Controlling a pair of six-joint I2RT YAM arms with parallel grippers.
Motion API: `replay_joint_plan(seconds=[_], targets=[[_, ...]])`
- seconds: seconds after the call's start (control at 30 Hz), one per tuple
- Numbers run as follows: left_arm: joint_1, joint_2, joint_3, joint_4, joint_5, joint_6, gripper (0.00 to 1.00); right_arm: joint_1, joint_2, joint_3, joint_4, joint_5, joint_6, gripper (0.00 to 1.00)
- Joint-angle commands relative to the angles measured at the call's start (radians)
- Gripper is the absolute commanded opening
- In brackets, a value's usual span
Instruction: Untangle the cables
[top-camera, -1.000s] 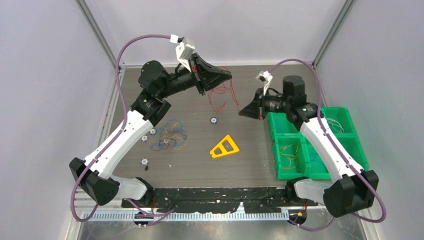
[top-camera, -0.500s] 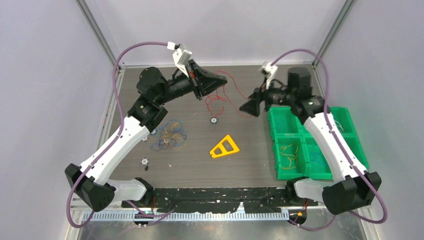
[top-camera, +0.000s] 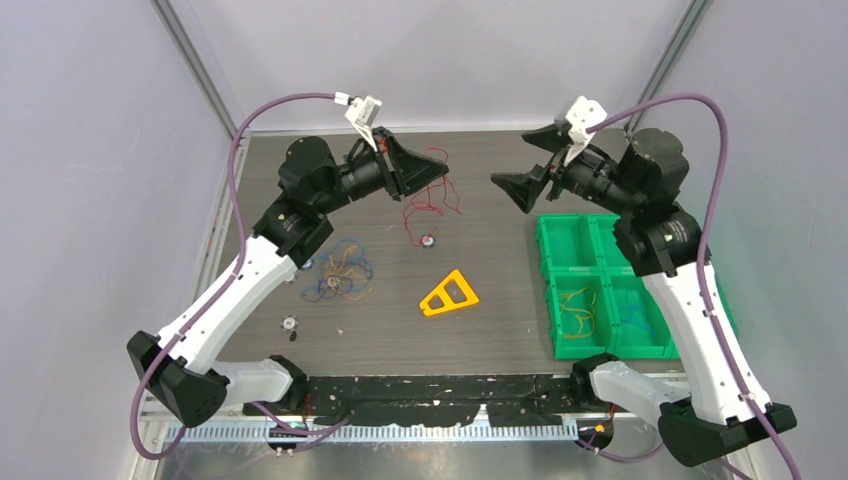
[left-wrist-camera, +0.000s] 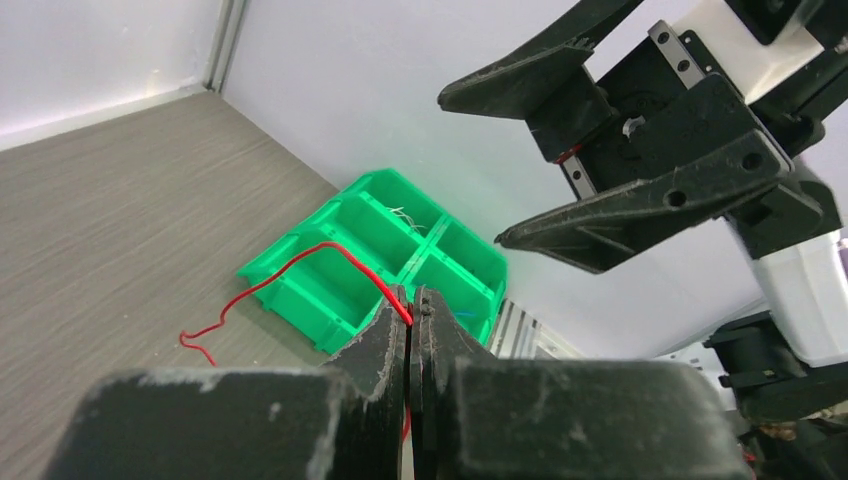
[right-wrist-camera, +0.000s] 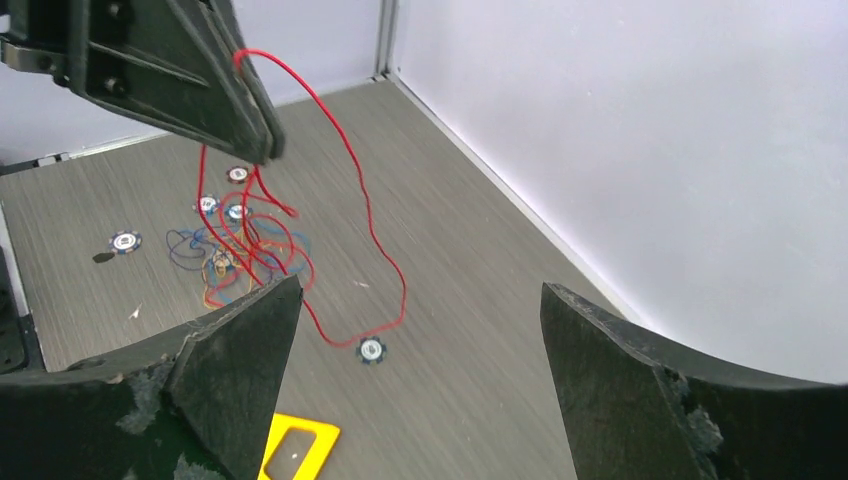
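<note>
Grey wood-grain tabletop (top-camera: 500, 300) carries the work. One red cable (top-camera: 425, 195) dangles just beyond the yellow triangle (top-camera: 448, 294), pinched in the left gripper (top-camera: 440, 168), whose jaws are pressed together on it. The right gripper (top-camera: 515, 162), jaws wide apart, has let go and lifted away, so this strand looks freed. The remaining tangle (top-camera: 340, 270) lies left of the triangle.

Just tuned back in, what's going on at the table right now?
The left gripper is shut on a red cable and holds it raised above the table, with loose loops hanging below. The right gripper is open and empty, raised opposite it. A tangle of blue and orange cables lies on the table's left side, and the green bins on the right hold a few strands.
</note>
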Motion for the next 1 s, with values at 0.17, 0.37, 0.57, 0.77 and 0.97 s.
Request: replay_joint_plan(seconds=[0.17, 0.37, 0.57, 0.77, 0.97], targets=[[-0.032, 0.006, 0.022, 0.105, 0.132, -0.11, 0.0, 0.184, 0.041, -0.088, 0.378, -0.037, -0.01, 0.95], [-0.049, 0.001, 0.005, 0.219, 0.359, -0.054, 0.0, 0.186, 0.006, -0.086, 0.291, -0.271, -0.16, 0.95], [-0.051, 0.025, 0.022, 0.23, 0.412, -0.045, 0.0, 0.203, -0.007, -0.074, 0.179, -0.346, -0.179, 0.95], [-0.051, 0.049, 0.084, 0.164, 0.359, 0.012, 0.0, 0.231, -0.004, -0.055, 0.128, -0.378, -0.136, 0.99], [-0.051, 0.043, 0.069, 0.219, 0.272, -0.016, 0.0, 0.259, 0.013, -0.055, 0.14, -0.207, -0.109, 0.99]])
